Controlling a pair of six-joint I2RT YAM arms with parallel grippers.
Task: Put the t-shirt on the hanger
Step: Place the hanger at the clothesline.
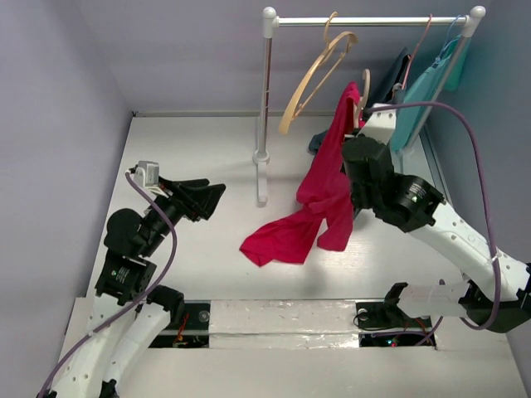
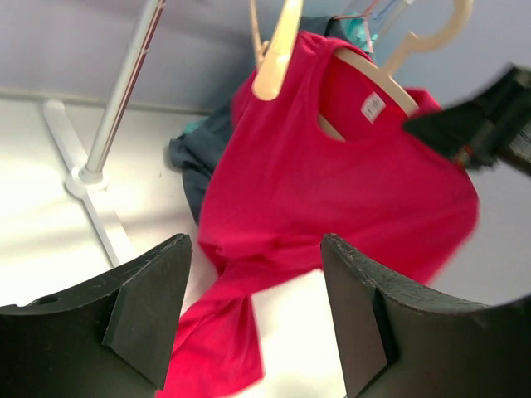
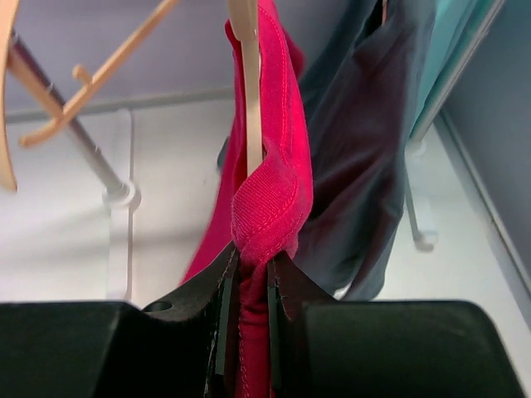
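Note:
The crimson t-shirt (image 1: 325,186) hangs from its collar at the right, and its lower part lies crumpled on the table. A tan wooden hanger (image 2: 371,69) sits inside the collar; its arm (image 3: 246,91) runs up from my right fingers. My right gripper (image 3: 253,265) is shut on a fold of the collar hem beside that arm, and it shows in the top view (image 1: 355,126). My left gripper (image 1: 214,197) is open and empty, left of the shirt, with its jaws wide apart (image 2: 255,249) and facing the shirt (image 2: 332,191).
A second wooden hanger (image 1: 319,66) hangs tilted on the white rack's rail (image 1: 365,21). The rack's post (image 1: 265,99) and foot (image 1: 262,178) stand left of the shirt. A navy garment (image 3: 365,141), a teal garment (image 1: 423,91) and a thin pink hanger (image 1: 419,50) hang at the right.

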